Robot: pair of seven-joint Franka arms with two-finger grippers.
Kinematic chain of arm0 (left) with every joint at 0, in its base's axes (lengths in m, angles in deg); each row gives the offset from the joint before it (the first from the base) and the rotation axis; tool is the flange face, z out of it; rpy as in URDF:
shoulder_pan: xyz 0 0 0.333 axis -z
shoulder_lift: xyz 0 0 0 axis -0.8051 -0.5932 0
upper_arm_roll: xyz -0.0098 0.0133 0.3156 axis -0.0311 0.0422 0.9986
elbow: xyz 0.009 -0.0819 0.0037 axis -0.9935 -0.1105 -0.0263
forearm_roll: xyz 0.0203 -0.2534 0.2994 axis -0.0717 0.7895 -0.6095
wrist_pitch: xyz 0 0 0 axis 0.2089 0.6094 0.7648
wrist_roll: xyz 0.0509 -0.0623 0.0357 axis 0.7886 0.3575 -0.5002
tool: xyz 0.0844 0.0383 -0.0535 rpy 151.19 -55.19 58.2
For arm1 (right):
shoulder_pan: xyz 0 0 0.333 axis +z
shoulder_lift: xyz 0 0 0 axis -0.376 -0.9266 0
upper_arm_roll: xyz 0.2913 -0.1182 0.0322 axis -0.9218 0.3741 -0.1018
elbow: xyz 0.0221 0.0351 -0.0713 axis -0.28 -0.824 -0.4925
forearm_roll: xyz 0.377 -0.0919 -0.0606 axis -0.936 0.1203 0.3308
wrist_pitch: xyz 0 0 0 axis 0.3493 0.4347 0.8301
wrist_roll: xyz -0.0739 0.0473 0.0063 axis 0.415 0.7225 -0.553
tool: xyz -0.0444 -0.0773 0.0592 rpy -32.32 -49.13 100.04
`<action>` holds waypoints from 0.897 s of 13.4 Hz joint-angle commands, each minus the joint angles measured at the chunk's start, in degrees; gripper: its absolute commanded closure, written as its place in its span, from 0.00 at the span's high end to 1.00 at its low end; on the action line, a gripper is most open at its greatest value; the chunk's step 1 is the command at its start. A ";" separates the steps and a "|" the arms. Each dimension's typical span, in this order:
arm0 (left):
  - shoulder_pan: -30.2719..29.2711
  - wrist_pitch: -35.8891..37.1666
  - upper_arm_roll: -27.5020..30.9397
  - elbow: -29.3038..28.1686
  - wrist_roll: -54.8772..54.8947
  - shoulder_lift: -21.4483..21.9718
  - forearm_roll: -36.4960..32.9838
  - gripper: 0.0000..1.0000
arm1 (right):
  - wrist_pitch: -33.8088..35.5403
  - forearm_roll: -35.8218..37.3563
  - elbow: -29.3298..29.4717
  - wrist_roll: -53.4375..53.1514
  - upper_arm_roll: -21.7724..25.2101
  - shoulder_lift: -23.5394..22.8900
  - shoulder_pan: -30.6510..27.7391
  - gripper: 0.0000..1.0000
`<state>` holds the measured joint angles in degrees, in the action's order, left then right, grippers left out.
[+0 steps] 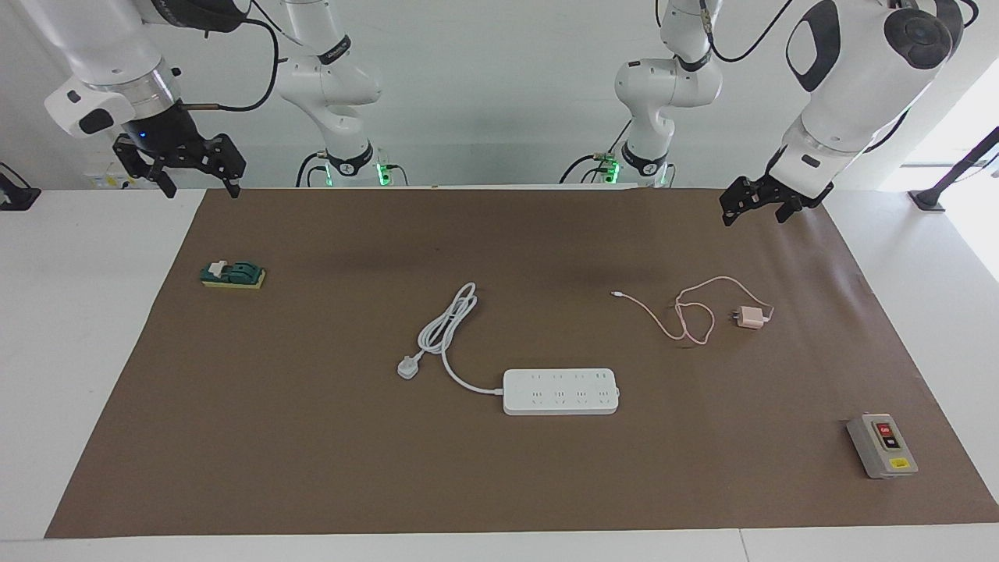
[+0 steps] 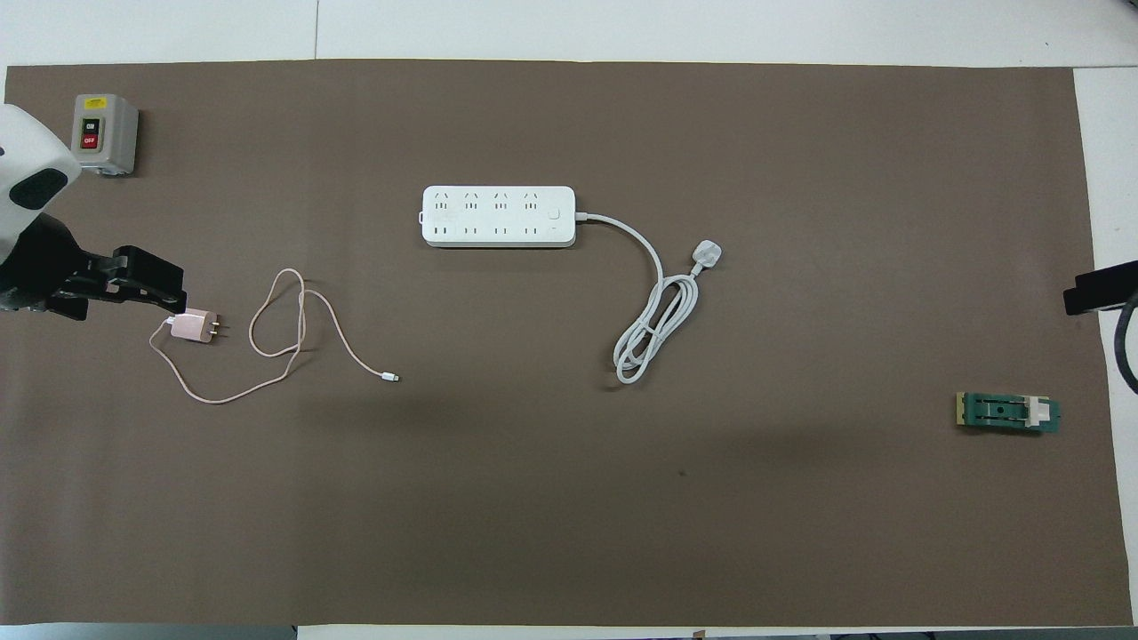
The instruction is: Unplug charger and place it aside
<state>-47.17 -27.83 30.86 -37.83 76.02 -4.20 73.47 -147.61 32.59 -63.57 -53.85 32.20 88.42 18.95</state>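
Already, in the facing view, the charger [image 1: 751, 317] lies unplugged, well apart from the strip [image 1: 560, 391], with the left gripper [image 1: 755, 205] and right gripper [image 1: 187, 168] raised and spread empty, while overhead its loose cable [image 2: 284, 342] seems liable to snag a descending finger.

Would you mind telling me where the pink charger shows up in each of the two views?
Facing view: the charger lies on the brown mat, toward the left arm's end, nearer the robots than the power strip.
Overhead view: the charger sits beside the left claw.
Shared landmark: the power strip.
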 commanded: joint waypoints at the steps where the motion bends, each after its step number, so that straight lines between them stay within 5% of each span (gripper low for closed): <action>1: -0.21 -1.30 -0.35 -0.03 -0.28 -0.39 0.07 1.00 | 0.45 -0.70 -0.97 -0.84 -0.76 0.92 -0.73 1.00; 12: -0.29 -2.81 -0.70 -2.15 -0.45 0.32 0.16 1.00 | 0.19 -0.88 -4.13 -0.66 -0.76 2.41 -0.55 1.00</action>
<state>-47.17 -29.56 30.56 -38.96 76.02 -4.57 73.47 -147.18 32.52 -65.21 -53.85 32.08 88.85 18.97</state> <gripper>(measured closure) 0.000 0.000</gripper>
